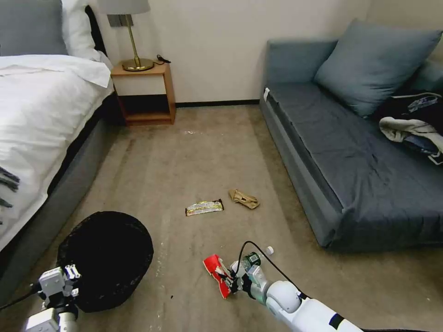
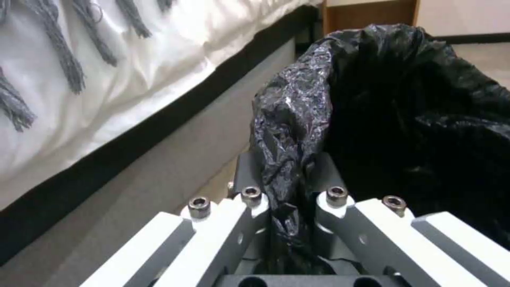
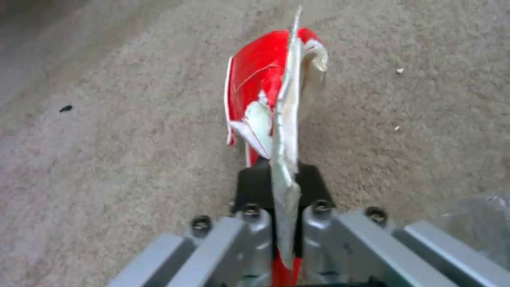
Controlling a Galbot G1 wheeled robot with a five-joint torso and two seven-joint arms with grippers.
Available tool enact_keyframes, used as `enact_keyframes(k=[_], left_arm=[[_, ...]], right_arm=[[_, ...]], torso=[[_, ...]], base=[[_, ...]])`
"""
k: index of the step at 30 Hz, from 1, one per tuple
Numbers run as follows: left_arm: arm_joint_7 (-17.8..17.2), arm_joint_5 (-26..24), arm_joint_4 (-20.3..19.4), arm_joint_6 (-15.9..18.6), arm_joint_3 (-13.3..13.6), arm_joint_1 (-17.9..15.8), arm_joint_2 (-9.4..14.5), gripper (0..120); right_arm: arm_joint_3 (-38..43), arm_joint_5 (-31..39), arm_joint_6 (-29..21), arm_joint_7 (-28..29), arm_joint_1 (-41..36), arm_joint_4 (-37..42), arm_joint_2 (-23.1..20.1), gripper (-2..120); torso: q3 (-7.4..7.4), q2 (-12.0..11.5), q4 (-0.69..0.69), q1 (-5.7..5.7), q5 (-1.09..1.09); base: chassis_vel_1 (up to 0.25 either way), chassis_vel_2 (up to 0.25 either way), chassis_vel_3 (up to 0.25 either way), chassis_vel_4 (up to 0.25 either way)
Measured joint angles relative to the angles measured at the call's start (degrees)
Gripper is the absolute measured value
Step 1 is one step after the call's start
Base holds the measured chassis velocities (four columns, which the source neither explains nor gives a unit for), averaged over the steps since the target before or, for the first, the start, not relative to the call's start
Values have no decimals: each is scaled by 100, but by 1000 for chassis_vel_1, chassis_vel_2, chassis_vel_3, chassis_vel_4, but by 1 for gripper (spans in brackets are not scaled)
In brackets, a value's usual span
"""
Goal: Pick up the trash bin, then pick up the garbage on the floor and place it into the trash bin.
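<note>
- Left gripper [image 1: 70, 273]: low at about 8 o'clock in the head view, at the near rim of the trash bin [image 1: 108, 258]. In the left wrist view its fingers [image 2: 250, 175] are pressed together on a fold of the glossy black bag [image 2: 297, 131] that lines the bin.
- Trash bin: round and black, beside the bed [image 1: 41, 115] on the carpeted floor [image 1: 184, 157]; whether its base touches the floor cannot be told.
- Right gripper [image 1: 229, 280]: low at about 6 o'clock in the head view. In the right wrist view its fingers [image 3: 254, 187] pinch one edge of the red snack bag [image 3: 260, 79], which stands on edge beyond the fingertips, above the carpet.
- Clear bottle with green label [image 1: 251, 260]: on the floor, just beside the right gripper at its 1 o'clock side; a small white cap [image 1: 269, 250] is on its neck.
- Gold-and-black wrapper [image 1: 204, 207]: flat on the floor near the picture's centre, well apart from both grippers.
- Tan paper wad [image 1: 244, 198]: on the floor, just beside the wrapper at its 3 o'clock side.
- Sofa [image 1: 360, 166]: along the 3 o'clock side, with clothes [image 1: 413, 127] heaped at its far end.
- Nightstand [image 1: 145, 94]: at 11 o'clock, carrying a lamp [image 1: 131, 37].
</note>
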Motion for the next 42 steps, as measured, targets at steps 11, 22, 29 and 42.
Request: enact_keyframes(k=[11, 22, 29, 42], left_arm=[[6, 91, -45, 41, -33, 126, -22, 6], [50, 150, -120, 53, 48, 94, -97, 6], [146, 212, -176, 73, 115, -37, -114, 6], [542, 238, -79, -71, 217, -237, -177, 6]], right_arm=[[109, 513, 477, 196, -16, 666, 159, 1], [-548, 1716, 959, 946, 505, 1905, 326, 1], [-1423, 2255, 1101, 861, 1141, 2114, 553, 1], [-2018, 1983, 1247, 951, 1391, 1519, 1071, 1]], torso=[[0, 0, 0, 0, -1], [0, 0, 0, 0, -1], [0, 0, 0, 0, -1], [0, 0, 0, 0, -1]], base=[[0, 0, 0, 0], [0, 0, 0, 0], [0, 0, 0, 0], [0, 0, 0, 0]])
